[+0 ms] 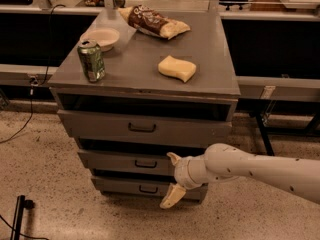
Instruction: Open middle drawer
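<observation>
The grey cabinet has three stacked drawers. The middle drawer (115,161) has a flat grey front and a small black bar handle (145,164) at its centre. It looks shut, flush with the others. My gripper (171,181) hangs at the end of the white arm (250,171), just right of that handle and in front of the drawer's right half. Its two cream fingers are spread wide, the upper fingertip (173,157) level with the middle drawer and the lower one (170,198) in front of the lowest drawer (125,186). It holds nothing.
The top drawer (145,128) sits above. On the cabinet top (140,59) are a green can (91,60), a white bowl (102,37), a brown snack bag (154,22) and a yellow sponge (177,68). A black cable (30,114) lies on the speckled floor at left.
</observation>
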Robot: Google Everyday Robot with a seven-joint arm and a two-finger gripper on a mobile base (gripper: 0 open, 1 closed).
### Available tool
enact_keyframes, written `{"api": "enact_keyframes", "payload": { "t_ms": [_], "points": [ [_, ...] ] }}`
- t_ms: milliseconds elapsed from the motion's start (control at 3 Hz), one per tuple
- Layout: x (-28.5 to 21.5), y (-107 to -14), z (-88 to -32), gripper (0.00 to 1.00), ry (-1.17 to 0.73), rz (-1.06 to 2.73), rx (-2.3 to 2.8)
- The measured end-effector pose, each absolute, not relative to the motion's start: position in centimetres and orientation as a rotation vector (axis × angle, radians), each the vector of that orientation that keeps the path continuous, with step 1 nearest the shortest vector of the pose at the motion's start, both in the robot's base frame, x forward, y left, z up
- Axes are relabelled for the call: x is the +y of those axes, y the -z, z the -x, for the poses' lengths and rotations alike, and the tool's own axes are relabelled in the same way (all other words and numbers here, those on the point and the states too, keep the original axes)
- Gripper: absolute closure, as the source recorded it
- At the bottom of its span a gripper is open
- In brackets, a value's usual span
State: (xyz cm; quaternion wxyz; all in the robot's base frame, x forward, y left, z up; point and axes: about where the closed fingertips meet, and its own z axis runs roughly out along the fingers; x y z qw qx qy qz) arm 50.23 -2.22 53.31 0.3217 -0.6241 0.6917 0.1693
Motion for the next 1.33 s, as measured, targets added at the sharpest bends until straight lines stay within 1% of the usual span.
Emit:
{"api": "enact_keyframes", "payload": {
  "t_ms": [333, 667, 1000, 1333],
  "points": [
    [-2.1, -52.6, -50.0, 0.0, -0.459, 1.636, 1.824],
    [-2.1, -51.0, -50.2, 0.0, -0.392, 1.688, 1.888],
    [-3.0, -48.5, -50.9, 0.0, -0.343, 1.721, 1.953],
    [-4.0, -46.5, -51.7, 0.0, -0.345, 1.718, 1.951]
  ]
}}
